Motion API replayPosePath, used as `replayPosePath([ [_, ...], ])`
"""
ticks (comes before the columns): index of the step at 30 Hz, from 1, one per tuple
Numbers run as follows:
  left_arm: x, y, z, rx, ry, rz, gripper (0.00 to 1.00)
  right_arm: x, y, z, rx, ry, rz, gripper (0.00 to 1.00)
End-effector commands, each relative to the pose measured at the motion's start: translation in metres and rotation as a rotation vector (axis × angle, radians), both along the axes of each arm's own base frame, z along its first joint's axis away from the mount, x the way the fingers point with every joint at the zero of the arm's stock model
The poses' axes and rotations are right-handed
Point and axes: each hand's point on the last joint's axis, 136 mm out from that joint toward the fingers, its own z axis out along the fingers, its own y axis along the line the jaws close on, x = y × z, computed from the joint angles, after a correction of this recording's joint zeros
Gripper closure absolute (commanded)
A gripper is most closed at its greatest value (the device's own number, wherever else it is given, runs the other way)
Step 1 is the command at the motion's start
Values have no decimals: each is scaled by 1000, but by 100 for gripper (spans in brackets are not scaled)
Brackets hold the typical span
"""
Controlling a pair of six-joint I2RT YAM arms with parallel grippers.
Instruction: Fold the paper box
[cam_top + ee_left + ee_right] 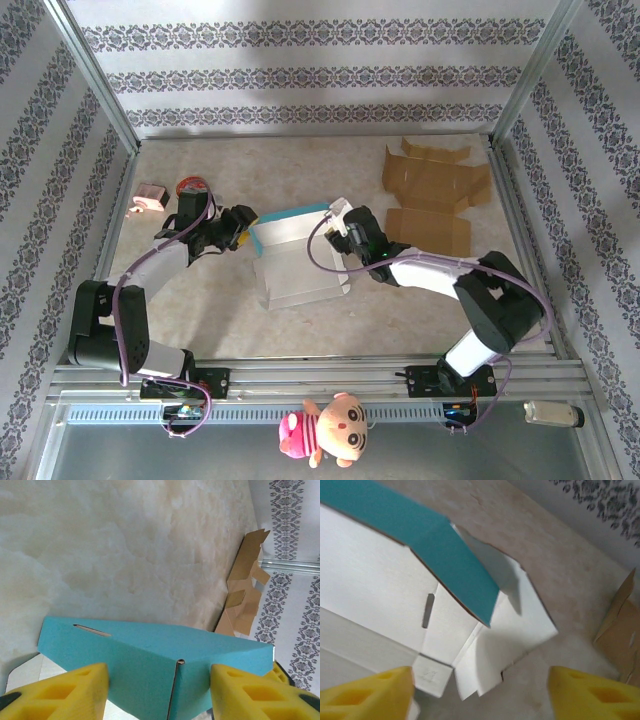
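The paper box (297, 272) lies mid-table, its teal wall (150, 650) raised along the far edge; the left gripper (242, 226) sits at the wall's left end, jaws spread astride a corner seam (not visibly clamping it); the right gripper (336, 218) hovers at the right end, jaws wide apart; brown cardboard (435, 195) lies far right.

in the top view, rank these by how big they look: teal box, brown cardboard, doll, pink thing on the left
1. brown cardboard and teal box: about alike, no ranking
2. doll, though it sits nearer the camera
3. pink thing
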Motion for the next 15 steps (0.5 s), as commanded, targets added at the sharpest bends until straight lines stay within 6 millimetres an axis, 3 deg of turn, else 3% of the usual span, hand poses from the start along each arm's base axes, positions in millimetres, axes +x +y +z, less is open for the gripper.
replayPosePath([
  [1,2,0,-3,5,3,-5,47,-23,1,38,198,84,26,16],
  [4,2,-1,0,16,-12,-20,49,-41,-6,71,421,226,11,14],
  [9,0,-8,1,34,-25,-52,51,-62,-2,114,719,498,-105,25],
  [11,-1,-11,0,41,-24,-63,51,-61,0,122,744,603,-188,29],
  [15,-2,-15,-4,49,-18,-74,51,-54,7,116,716,773,-323,29],
])
